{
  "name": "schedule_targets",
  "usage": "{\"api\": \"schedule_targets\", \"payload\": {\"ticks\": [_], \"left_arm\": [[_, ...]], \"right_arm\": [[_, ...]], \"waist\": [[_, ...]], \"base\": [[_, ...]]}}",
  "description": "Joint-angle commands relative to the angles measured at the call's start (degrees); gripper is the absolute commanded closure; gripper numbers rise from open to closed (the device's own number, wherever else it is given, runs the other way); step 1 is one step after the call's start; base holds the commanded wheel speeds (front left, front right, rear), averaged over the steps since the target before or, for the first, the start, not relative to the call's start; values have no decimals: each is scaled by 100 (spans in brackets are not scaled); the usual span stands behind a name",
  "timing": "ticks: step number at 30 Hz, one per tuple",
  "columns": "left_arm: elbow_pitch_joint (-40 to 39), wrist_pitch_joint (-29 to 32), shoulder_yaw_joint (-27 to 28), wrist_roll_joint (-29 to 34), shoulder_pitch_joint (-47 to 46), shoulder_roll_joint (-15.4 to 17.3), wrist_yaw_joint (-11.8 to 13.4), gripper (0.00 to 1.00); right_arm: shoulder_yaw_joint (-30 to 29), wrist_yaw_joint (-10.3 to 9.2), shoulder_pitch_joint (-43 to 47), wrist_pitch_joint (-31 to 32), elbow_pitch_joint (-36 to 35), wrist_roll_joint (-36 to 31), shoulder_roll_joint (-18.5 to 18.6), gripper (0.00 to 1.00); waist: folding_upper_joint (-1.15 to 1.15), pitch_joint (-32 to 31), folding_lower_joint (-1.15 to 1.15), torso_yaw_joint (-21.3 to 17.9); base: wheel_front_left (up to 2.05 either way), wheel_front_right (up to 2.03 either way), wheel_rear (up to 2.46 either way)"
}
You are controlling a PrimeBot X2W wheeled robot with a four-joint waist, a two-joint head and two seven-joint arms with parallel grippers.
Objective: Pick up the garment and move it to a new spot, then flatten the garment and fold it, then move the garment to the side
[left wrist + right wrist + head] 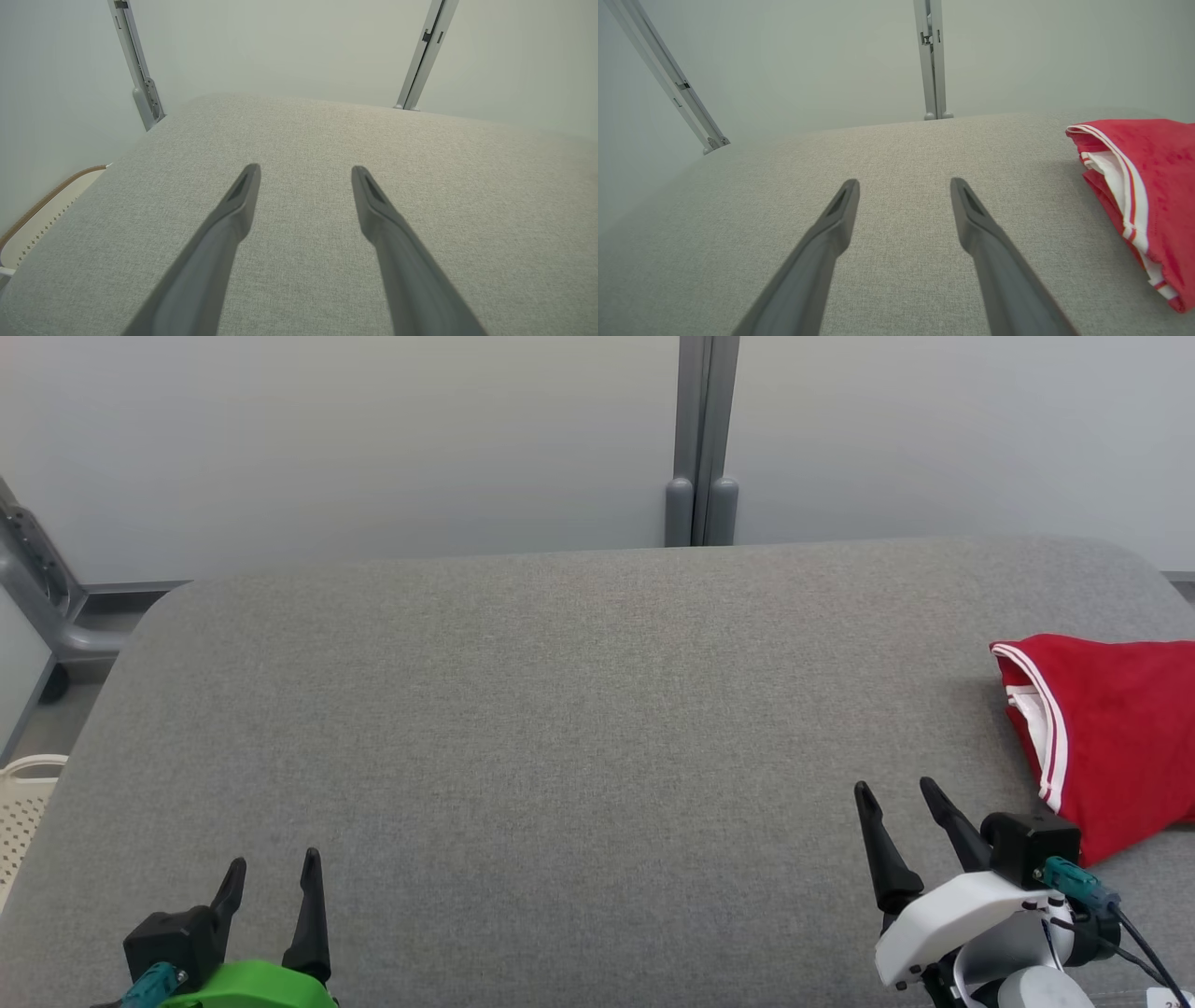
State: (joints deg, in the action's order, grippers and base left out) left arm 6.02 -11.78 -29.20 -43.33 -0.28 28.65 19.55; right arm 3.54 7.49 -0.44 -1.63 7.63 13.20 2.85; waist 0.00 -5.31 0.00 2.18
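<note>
Garment (1111,747) lies on the counter (560,709) at its right edge, about midway between near and far sides, and runs past the right border of the head view. Right gripper (896,786) is over the near right part, just left of the garment and not touching it; left gripper (273,861) is over the near left, well apart from both. Basket (23,803) sits off the counter's left edge, lower down; post (702,439) stands behind the far edge, centre.

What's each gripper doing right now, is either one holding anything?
Left gripper: open, holding nothing.
Right gripper: open, holding nothing; the red garment lies apart from it, to its right.
</note>
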Motion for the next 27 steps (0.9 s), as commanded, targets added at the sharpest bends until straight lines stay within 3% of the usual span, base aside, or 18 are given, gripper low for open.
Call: {"api": "schedule_targets", "payload": {"ticks": [1, 24, 25, 27], "left_arm": [[0, -42, 31, 9, 104, 3, 28, 0], [-118, -100, -18, 160, -45, 81, 125, 0], [-98, -61, -31, 109, 33, 42, 103, 100], [-6, -39, -73, 86, 78, -32, 100, 100]], "right_arm": [[-9, -1, 52, -51, -4, 24, 11, 0], [-134, -1, -11, -111, -42, 18, 10, 0], [-119, 1, 15, -75, 6, 21, -1, 100], [-123, 0, 49, -59, 112, 37, -15, 100]], "waist": [[0, -3, 0, 0], [0, 5, 0, 23], [0, 4, 0, 22], [0, 5, 0, 22]], "base": [[0, 0, 0], [0, 0, 0], [0, 0, 0], [0, 0, 0]]}}
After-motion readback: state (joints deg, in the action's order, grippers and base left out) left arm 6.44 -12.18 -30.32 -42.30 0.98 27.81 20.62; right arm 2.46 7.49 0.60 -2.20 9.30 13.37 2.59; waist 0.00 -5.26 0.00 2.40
